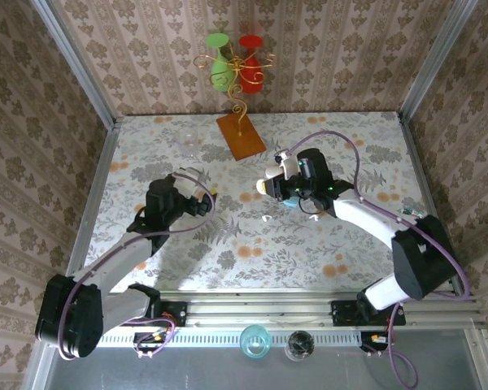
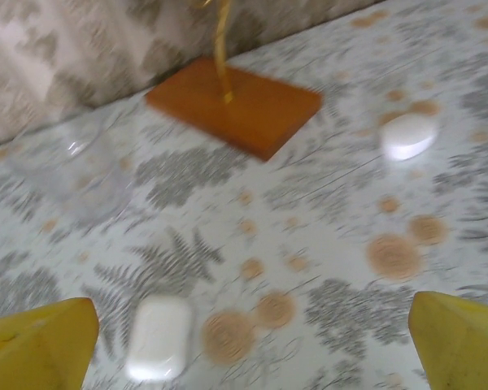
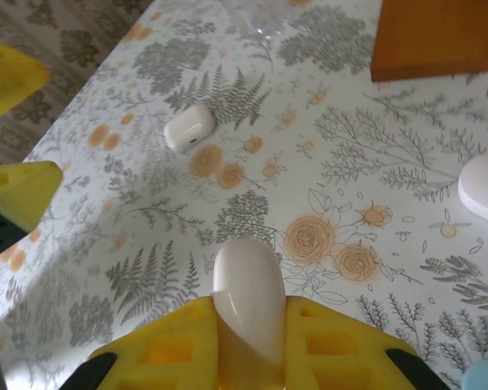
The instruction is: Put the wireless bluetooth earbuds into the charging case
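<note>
A: Which step is in hand?

B: I'd judge it early, with the cases being sorted out. No earbud is held and none is seated. The left fingers [image 2: 41,341] stand wide open, well above the table [image 2: 325,244], left of centre. A white charging case [image 2: 159,337] lies flat on the table below them, touching neither.

A: And the other arm?

B: The right fingers [image 3: 342,341] are closed on a smooth white pebble-shaped case [image 3: 248,296], right of centre. It stands up out of the grip, clear of the table.

A: Where are the earbuds?

B: Hard to say. A tiny white speck [image 1: 266,218] on the table, just on the near side of the right fingers, may be one. It's too small to be sure. A light-blue case [image 3: 484,378] and another white case [image 3: 484,187] lie close to the right fingers.

A: What does the next move call for?

B: My guess is a lid has to be opened, with one arm steadying the case. Then an earbud needs a fine pinch, and something that small could easily slip.
</note>
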{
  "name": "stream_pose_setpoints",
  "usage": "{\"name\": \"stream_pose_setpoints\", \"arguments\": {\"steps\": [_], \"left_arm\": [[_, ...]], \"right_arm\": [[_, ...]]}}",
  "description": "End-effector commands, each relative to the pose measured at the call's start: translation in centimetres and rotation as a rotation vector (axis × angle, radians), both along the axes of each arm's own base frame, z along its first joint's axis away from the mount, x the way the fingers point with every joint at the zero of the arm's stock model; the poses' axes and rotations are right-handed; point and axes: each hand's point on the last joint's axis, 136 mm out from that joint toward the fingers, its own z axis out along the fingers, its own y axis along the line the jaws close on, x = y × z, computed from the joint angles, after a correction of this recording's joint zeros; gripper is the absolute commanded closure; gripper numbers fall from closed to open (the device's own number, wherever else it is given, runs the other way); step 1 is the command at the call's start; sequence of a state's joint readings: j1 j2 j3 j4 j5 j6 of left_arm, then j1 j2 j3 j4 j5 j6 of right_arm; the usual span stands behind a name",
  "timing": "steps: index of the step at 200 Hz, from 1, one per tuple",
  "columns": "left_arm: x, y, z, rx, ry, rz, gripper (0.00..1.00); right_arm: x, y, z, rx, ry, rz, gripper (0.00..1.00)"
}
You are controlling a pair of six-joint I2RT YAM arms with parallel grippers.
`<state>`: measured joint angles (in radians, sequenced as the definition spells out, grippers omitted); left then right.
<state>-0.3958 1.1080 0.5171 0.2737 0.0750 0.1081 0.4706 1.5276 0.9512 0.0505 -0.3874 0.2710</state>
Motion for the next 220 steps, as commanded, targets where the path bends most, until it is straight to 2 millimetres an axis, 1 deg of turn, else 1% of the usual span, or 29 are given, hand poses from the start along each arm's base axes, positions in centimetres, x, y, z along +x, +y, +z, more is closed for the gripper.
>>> {"name": "stream_pose_setpoints", "arguments": {"steps": [1,12,38,69,82,105,119,131,140,149,155,168,190,208,220], "left_arm": [[1.1,1.8,-0.3,0.017,0.049,0.112,0.02],[1.2,2.0,-0.9,0.025,0.076,0.117,0.01],[1.2,2.2,-1.8,0.023,0.132,0.124,0.01],[0.9,2.6,-2.8,0.022,0.185,0.136,0.00],[0.9,2.8,-3.2,0.026,0.211,0.146,0.00],[1.0,3.1,-3.6,0.042,0.249,0.154,0.00],[0.9,3.0,-3.8,0.044,0.272,0.143,0.00],[0.9,3.0,-4.2,0.050,0.304,0.135,0.00],[0.9,3.3,-4.6,0.069,0.336,0.136,0.00],[1.0,3.5,-4.9,0.091,0.363,0.136,0.00],[0.9,3.8,-5.2,0.107,0.386,0.138,0.00],[1.2,3.9,-5.5,0.129,0.414,0.135,0.00],[1.8,4.5,-6.5,0.175,0.465,0.146,0.00],[2.2,4.9,-7.4,0.244,0.516,0.133,0.00],[2.6,5.2,-8.0,0.296,0.551,0.119,0.00]], "right_arm": [[1.8,1.6,-0.6,0.104,0.058,-0.082,0.92],[2.3,2.4,-1.1,0.117,0.073,-0.087,0.92],[3.3,3.6,-3.3,0.135,0.123,-0.098,0.92],[4.0,4.9,-5.9,0.115,0.190,-0.071,0.88],[4.4,5.1,-7.2,0.099,0.214,-0.075,0.88],[5.1,5.2,-8.7,0.080,0.229,-0.095,0.87],[5.6,5.1,-9.2,0.060,0.224,-0.102,0.81],[6.1,4.6,-9.6,0.032,0.211,-0.128,0.76],[6.4,4.2,-9.6,0.015,0.196,-0.148,0.73],[6.7,3.6,-9.5,0.000,0.183,-0.161,0.66],[6.8,3.4,-9.2,-0.007,0.170,-0.163,0.61],[6.9,2.9,-8.4,-0.015,0.143,-0.163,0.55],[6.9,1.5,-5.8,-0.054,0.065,-0.180,0.46],[6.3,0.6,-3.6,-0.083,-0.002,-0.173,0.41],[5.4,0.2,-2.5,-0.085,-0.031,-0.160,0.39]]}}
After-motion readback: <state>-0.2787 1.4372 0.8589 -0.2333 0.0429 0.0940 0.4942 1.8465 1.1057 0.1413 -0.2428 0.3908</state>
